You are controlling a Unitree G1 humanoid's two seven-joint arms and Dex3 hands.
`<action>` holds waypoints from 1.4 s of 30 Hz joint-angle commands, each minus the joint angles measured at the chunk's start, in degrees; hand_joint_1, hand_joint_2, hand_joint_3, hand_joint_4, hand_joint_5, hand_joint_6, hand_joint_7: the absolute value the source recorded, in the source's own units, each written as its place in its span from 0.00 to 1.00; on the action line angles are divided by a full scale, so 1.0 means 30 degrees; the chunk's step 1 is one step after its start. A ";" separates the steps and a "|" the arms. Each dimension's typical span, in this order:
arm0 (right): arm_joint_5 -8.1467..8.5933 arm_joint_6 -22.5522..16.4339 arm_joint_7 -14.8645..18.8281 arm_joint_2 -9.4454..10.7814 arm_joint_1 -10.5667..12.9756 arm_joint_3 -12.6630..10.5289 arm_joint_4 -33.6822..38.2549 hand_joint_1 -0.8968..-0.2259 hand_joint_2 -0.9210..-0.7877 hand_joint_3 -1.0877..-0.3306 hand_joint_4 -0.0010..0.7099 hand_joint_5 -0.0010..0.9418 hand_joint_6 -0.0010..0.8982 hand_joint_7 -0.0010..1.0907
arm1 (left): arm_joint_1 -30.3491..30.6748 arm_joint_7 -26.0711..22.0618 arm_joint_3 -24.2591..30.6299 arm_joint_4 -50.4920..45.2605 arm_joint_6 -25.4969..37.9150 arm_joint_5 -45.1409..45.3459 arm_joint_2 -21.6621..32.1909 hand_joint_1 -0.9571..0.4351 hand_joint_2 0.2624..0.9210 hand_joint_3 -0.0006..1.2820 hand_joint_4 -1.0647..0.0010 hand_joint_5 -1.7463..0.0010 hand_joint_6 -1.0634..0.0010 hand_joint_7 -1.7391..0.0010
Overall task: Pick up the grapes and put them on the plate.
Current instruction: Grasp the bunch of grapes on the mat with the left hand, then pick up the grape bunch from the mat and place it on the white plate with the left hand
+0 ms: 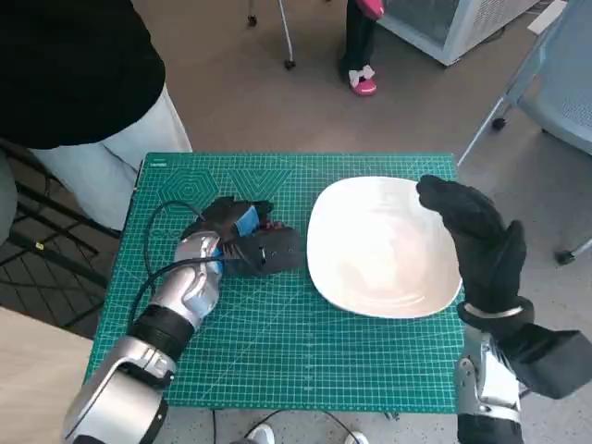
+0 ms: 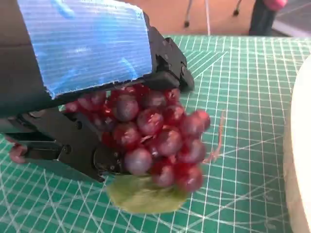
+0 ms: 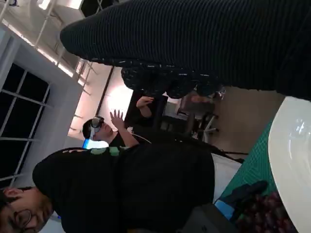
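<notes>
Green cutting mat covers the tabletop, white plate on its right half.

Left hand has its fingers wrapped around the grapes beside the plate, seemingly just above the mat. Right hand hovers over the plate's edge, fingers apart, holding nothing.

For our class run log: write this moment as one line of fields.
stage: grasping | left hand: grips grapes on mat | right hand: open, above plate edge | plate: no grapes yet
</notes>
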 commanded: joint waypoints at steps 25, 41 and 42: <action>0.0021 0.0135 0.0156 -0.0054 -0.0195 -0.0045 0.0579 0.34 0.00 0.30 0.55 0.00 0.00 0.42 | -0.0625 -0.0083 -0.0138 0.1791 -0.1162 -0.0574 0.0125 0.69 1.00 0.22 0.58 0.12 0.62 0.28; -0.0031 -0.0013 0.0158 -0.0115 -0.0358 -0.0078 0.0733 0.34 0.00 0.30 0.55 0.00 0.00 0.42 | -0.0737 -0.0705 -0.0003 0.0397 -0.0895 -0.0581 0.0442 0.69 1.00 0.21 0.58 0.10 0.58 0.31; -0.0035 -0.0028 0.0161 -0.0115 -0.0382 -0.0078 0.0765 0.34 0.00 0.30 0.55 0.00 0.00 0.42 | -0.0681 -0.0886 0.0038 -0.0079 -0.0732 -0.0567 0.0533 0.69 1.00 0.21 0.58 0.10 0.57 0.32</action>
